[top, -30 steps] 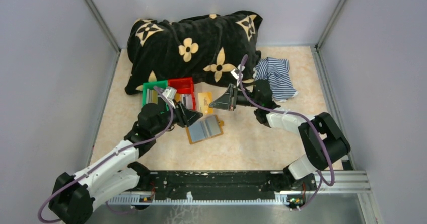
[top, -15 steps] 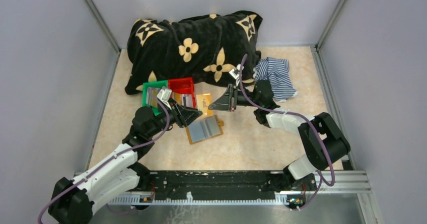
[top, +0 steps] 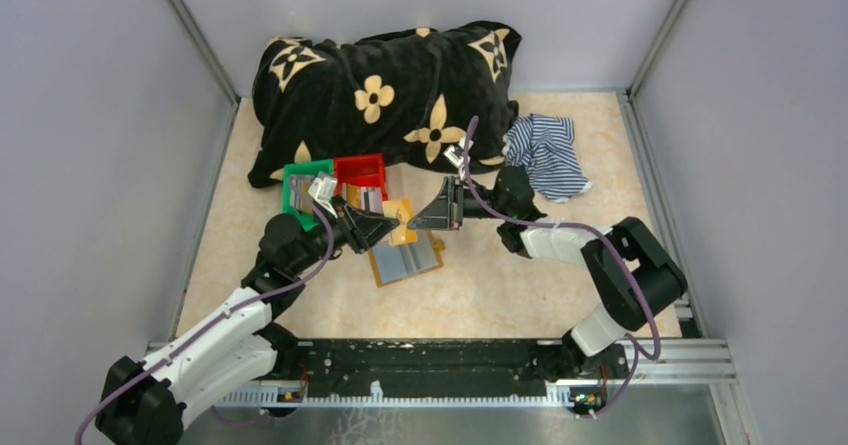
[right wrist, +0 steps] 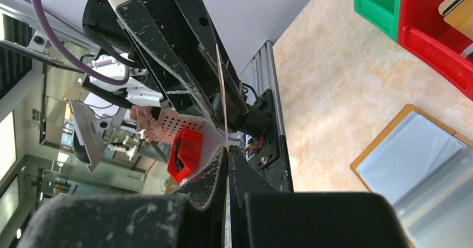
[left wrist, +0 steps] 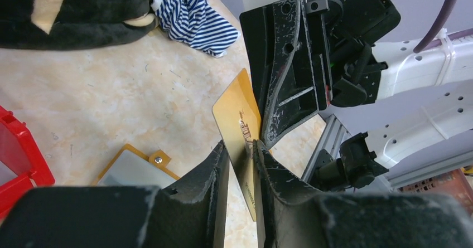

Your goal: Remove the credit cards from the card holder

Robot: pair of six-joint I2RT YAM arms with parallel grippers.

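Meeting above the tabletop (top: 490, 290), the two claws share one yellow card (left wrist: 237, 111). At one end, the right claw (right wrist: 227, 153) is closed flat on the card's edge; its own camera sees the card edge-on, as a thin line. At the other end, the left claw (left wrist: 241, 150) stands partly open with its fingers (left wrist: 217, 164) on either side of the card. Whether the pads press on it cannot be told. The card is tilted and clear of the tabletop, over the far edge of the card holder (top: 405, 257).

The card holder lies spread open and flat, grey-blue panels up, with its tan border showing all round and a small tab on one edge. Just beyond it the green bin (top: 297, 180) and red bin (top: 362, 170) stand side by side, with other cards (right wrist: 460, 8) upright inside. The red bin's near wall is close to the left claw.

A black flowered pillow (top: 380, 75) spans the far side, and a striped cloth (top: 548, 150) lies at its right end, beyond the right wrist. Bare tabletop shows near and right of the card holder, down to the rail (top: 430, 357) that carries the arm bases. A bare strip also runs between the left arm and the side wall.
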